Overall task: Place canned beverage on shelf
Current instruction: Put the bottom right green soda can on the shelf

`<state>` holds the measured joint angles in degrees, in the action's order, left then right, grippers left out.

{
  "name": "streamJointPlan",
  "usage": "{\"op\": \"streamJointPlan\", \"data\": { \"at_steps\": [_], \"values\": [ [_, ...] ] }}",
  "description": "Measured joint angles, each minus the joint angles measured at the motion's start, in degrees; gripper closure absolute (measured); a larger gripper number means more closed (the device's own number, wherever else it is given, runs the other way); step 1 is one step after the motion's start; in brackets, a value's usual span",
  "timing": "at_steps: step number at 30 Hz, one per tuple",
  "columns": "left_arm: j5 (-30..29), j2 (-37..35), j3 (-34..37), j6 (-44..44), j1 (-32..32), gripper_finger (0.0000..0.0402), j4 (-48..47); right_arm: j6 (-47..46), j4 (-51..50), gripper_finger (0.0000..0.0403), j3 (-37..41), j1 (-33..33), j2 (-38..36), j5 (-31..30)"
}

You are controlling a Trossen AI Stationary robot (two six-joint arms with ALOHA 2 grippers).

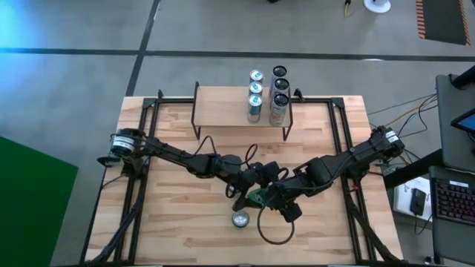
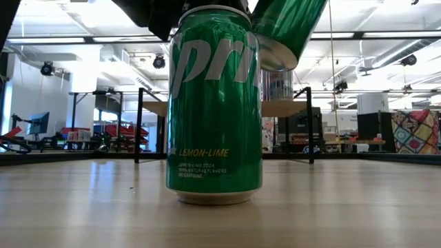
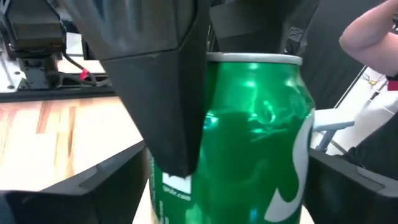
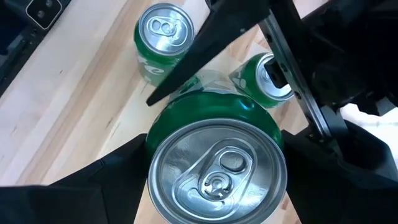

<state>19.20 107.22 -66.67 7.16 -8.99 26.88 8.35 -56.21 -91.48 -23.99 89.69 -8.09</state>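
A green lemon-lime can (image 1: 257, 197) is held in the air between my two grippers above the table's middle. It shows tilted in the low view (image 2: 289, 27). My left gripper (image 1: 251, 190) and my right gripper (image 1: 270, 194) are both shut on it. A second green can (image 1: 240, 219) stands on its base on the table just in front of them, and fills the low view (image 2: 215, 103). The shelf (image 1: 223, 107) stands at the table's far edge, with several cans (image 1: 256, 93) upright on its plank. My left gripper pinches the can's side wall (image 3: 292, 155) between its two fingers, which lie across the can and come from the table's left. My right gripper has the same can by its sides just below the top rim (image 4: 155, 146), between its two fingers. One finger (image 3: 161, 93) runs along the can from its top end. The can is tilted, its top (image 4: 217, 171) toward the right wrist, and lifted clear of the table.
A third green can (image 4: 268, 78) shows beyond the held one in the right wrist view. A dark cable loop (image 1: 274, 226) lies near the front edge. A person's arm (image 3: 367, 31) shows beyond the table.
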Motion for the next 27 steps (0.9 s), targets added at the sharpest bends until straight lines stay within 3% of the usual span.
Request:
{"op": "streamJointPlan", "data": {
  "at_steps": [8,15,21,27],
  "values": [
    [-0.02,0.0,0.0,-0.59,0.0,0.011,-0.84,-1.11,-0.31,0.0093,0.02,0.0,0.0,0.22],
    [-0.41,0.0,0.12,-1.24,0.01,0.0103,-1.27,-6.88,-1.43,0.0065,0.0,-0.02,-0.11,-1.06],
    [-3.34,0.0,0.13,-2.84,0.13,0.0095,-2.23,-19.61,-14.45,0.0062,-1.29,-0.11,-1.37,-6.3],
    [-6.32,-0.29,0.13,-3.84,-0.06,0.0095,-2.74,-30.24,-18.11,0.0074,-0.02,-2.95,-5.12,-13.81]
  ]
}}
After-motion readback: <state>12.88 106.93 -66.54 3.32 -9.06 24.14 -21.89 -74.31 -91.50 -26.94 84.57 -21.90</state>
